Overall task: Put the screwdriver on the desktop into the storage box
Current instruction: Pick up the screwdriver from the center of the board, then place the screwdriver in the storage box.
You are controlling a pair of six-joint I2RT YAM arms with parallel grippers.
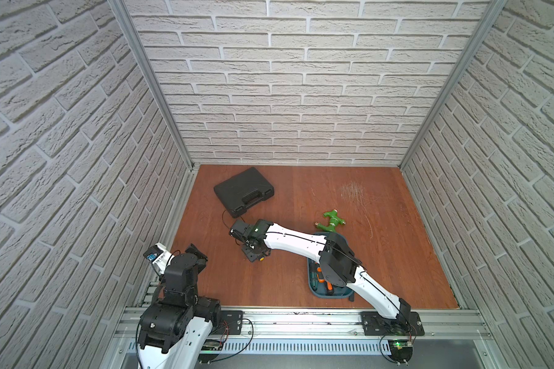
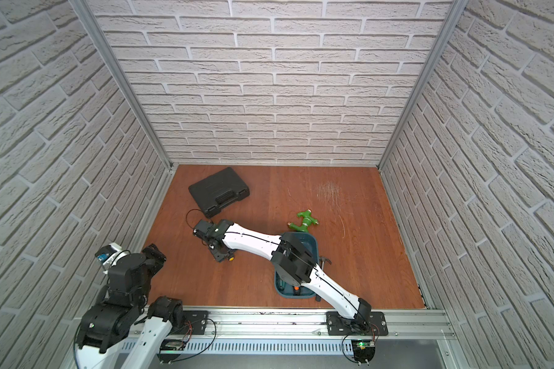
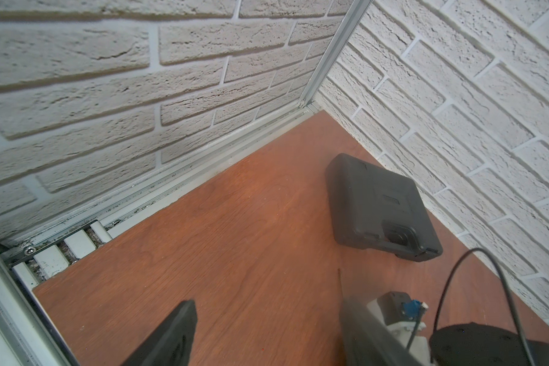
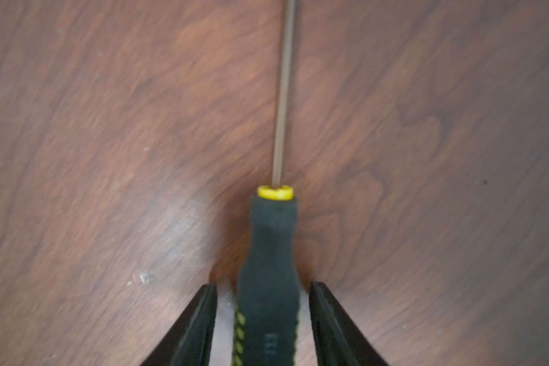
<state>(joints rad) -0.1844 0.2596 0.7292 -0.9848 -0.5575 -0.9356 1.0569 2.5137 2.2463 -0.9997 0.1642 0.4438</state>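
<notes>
Where the brick-patterned walls meet the floor, the desktop point(image 1: 301, 198) fills the cell, its pale scratch patch toward the far right. Across it reaches the right arm point(image 1: 295, 241), stretched from its base on the near rail over the storage box point(image 2: 309, 244) toward the middle-left of the board. The left arm point(image 1: 176, 281) is folded up at the near-left corner. A black tool case point(image 1: 243, 191) lies closed near the far-left corner. The storage box sits near the front edge, partly hidden by the arm, with orange- and green-handled tools point(image 1: 322, 281) inside. A green fitting point(image 1: 331, 222) lies just beyond the box.

The screwdriver point(image 4: 271, 247) lies on the desktop, well apart from the box, on the near side of the tool case. The right gripper point(image 4: 263, 286) straddles its black, yellow-flecked handle: one finger point(image 4: 203, 310) stands on each side, with a thin strip of board showing between each finger and the grip, so the jaws are apart and not clamped. Its yellow collar and thin shaft point away, beyond the fingertips.

The left gripper point(image 3: 267, 301) hangs over bare board, its fingers wide apart with nothing between them.
</notes>
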